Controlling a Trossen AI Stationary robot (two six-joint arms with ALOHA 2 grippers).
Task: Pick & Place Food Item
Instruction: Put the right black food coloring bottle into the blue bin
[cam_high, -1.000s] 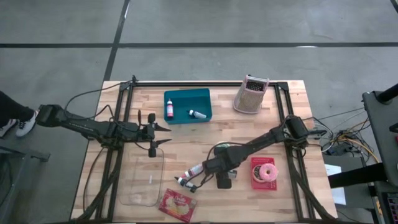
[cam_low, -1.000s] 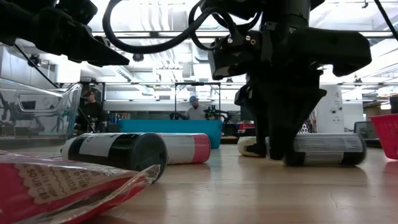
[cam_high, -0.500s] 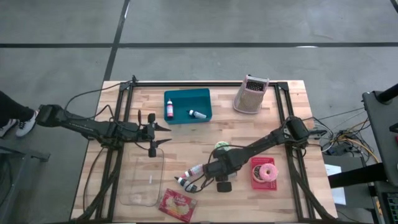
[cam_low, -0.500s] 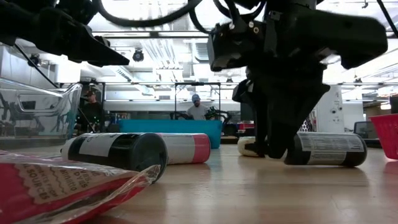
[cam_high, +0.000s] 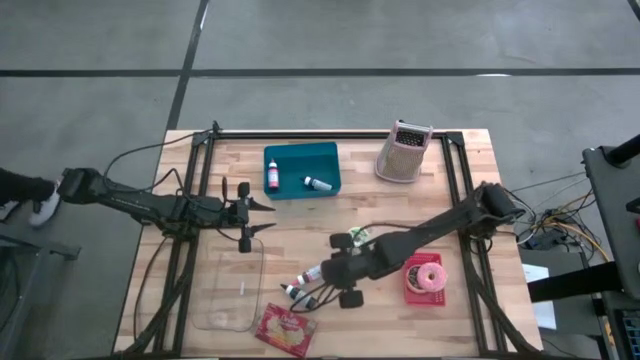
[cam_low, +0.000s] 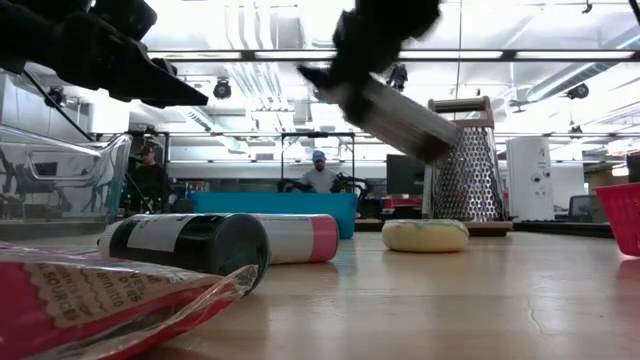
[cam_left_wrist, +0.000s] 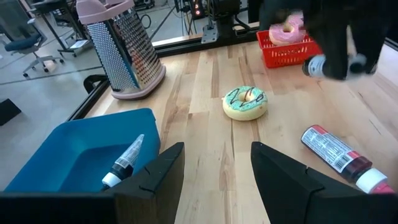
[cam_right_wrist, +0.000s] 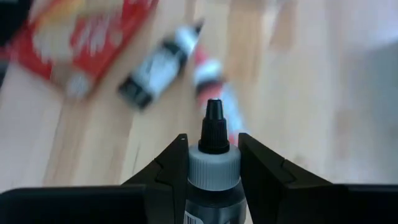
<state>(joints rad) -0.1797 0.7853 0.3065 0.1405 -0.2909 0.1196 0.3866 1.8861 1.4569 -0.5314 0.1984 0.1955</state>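
— What is the right gripper (cam_right_wrist: 213, 163) doing?

— It is clamping a dark bottle (cam_right_wrist: 213, 163) with a white collar and black nozzle, its two fingers pressing the neck from both sides. It is hanging above the table (cam_high: 300, 226), over the black-labelled bottle (cam_right_wrist: 153, 67) and the red-capped bottle (cam_right_wrist: 214, 84) lying side by side on the wood, with the red snack packet (cam_right_wrist: 87, 43) near them.

— Is every camera showing that grip?

— No. The right wrist view alone is showing the fingers on the neck. The low view is showing the bottle (cam_low: 388, 118) tilted in the air, clear of the tabletop. The left wrist view is catching part of the bottle and a dark blur beside the red basket (cam_left_wrist: 286, 53).

— And the food item?

— The green-iced doughnut (cam_high: 357, 235) is lying on the bare wood, just behind the right arm; a pink-iced one (cam_high: 430, 277) is sitting in the red basket.

— What is differing from a second ago?

— Then the gripper was standing down on the table at the bottle; now the bottle is off the surface and the grater (cam_low: 464, 165) is showing behind where it lay.

— And the left gripper (cam_high: 262, 217)?

— It is waiting with fingers spread near the teal bin (cam_high: 300, 170) — smooth plastic, with two small bottles inside. The clear tray (cam_high: 232, 290) lies just beside it.
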